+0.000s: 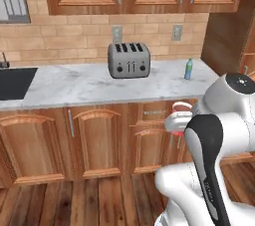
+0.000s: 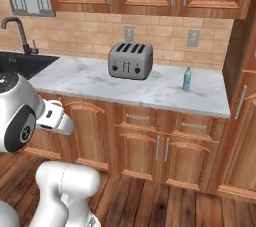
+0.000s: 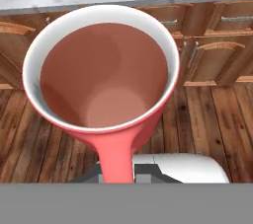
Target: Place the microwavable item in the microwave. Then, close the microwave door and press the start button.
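The microwavable item, a red cup [image 3: 104, 77] with a pale rim, sits large and empty in the hand view, open mouth toward the camera. My gripper [image 3: 118, 168] is shut on its handle, and the fingertips show on either side of it. In the left base view the cup [image 1: 180, 105] and gripper [image 1: 175, 121] hang in front of the lower cabinets, below the counter's edge and clear of it. The right base view has the gripper [image 2: 52, 116] at the far left with a sliver of red cup [image 2: 60, 102]. The microwave and the microwave door are out of view.
On the marble counter [image 1: 74, 88] stand a silver toaster [image 1: 129, 60] and a slim blue bottle [image 1: 189, 68]. A dark sink [image 1: 15, 81] with a faucet [image 2: 20, 33] lies at the left. Wooden cabinets run above and below. A tall wooden unit [image 2: 242, 96] stands at the right.
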